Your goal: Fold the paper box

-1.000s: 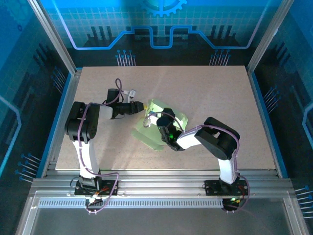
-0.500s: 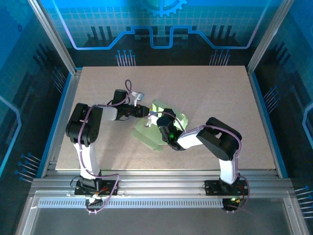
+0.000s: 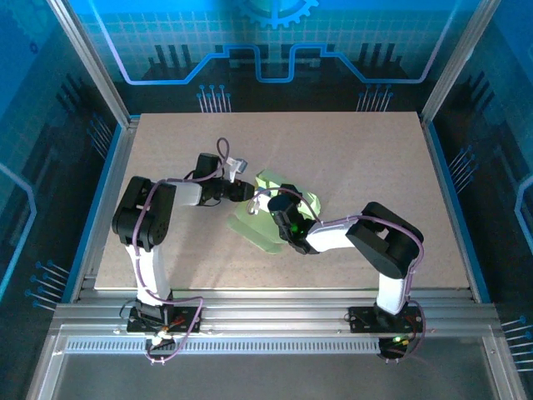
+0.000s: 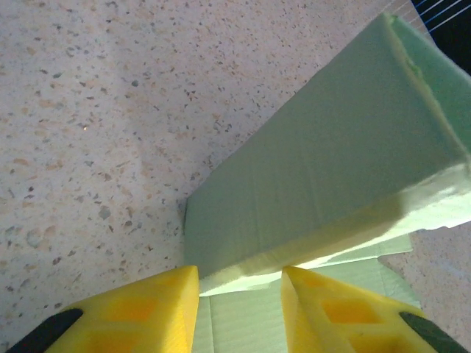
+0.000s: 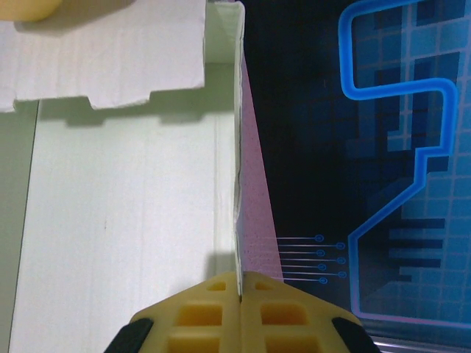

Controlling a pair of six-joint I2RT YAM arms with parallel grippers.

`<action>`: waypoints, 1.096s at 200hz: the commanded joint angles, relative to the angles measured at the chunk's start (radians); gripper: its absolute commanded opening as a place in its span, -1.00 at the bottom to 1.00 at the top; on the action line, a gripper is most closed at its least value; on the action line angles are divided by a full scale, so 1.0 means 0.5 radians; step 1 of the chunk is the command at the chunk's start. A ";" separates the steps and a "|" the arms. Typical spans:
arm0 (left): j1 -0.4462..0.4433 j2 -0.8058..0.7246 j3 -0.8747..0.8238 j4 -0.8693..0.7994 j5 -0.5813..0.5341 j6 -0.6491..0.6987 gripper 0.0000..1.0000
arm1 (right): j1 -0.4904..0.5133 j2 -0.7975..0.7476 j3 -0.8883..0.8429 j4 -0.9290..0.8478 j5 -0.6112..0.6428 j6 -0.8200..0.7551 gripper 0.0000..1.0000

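The paper box (image 3: 265,229) is pale green card, partly folded, lying mid-table between both arms. In the left wrist view a raised panel of the paper box (image 4: 324,176) slopes up just beyond my yellow fingers. My left gripper (image 4: 241,271) is open, its tips apart at the panel's lower fold with flat card beneath them. From above, the left gripper (image 3: 249,193) reaches the box's left upper side. My right gripper (image 5: 241,278) is shut on the thin upright edge of a box wall (image 5: 238,147). From above, the right gripper (image 3: 273,206) sits over the box's middle.
The speckled beige table (image 3: 358,158) stretches open to the back and right of the box. Metal frame rails (image 3: 275,304) run along the near edge, and blue enclosure walls (image 3: 275,50) surround the table.
The left gripper has swung right up to the box's edge. The right arm's elbow has shifted right while its gripper keeps its hold on the card.
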 commanded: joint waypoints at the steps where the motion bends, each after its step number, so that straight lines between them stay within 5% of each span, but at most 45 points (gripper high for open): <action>1: -0.040 -0.080 -0.023 -0.007 -0.098 0.103 -0.29 | -0.001 0.008 -0.038 -0.026 -0.033 0.049 -1.00; 110: -0.109 -0.096 -0.251 0.617 -0.264 -0.154 -0.42 | 0.039 -0.057 0.011 -0.241 -0.046 0.222 -1.00; 165: -0.159 -0.091 -0.224 0.589 -0.287 -0.127 -0.41 | 0.059 -0.053 0.024 -0.283 -0.064 0.259 -1.00; 219: -0.193 -0.089 -0.293 0.754 -0.364 -0.264 -0.42 | 0.077 0.118 -0.042 0.120 0.020 -0.047 -1.00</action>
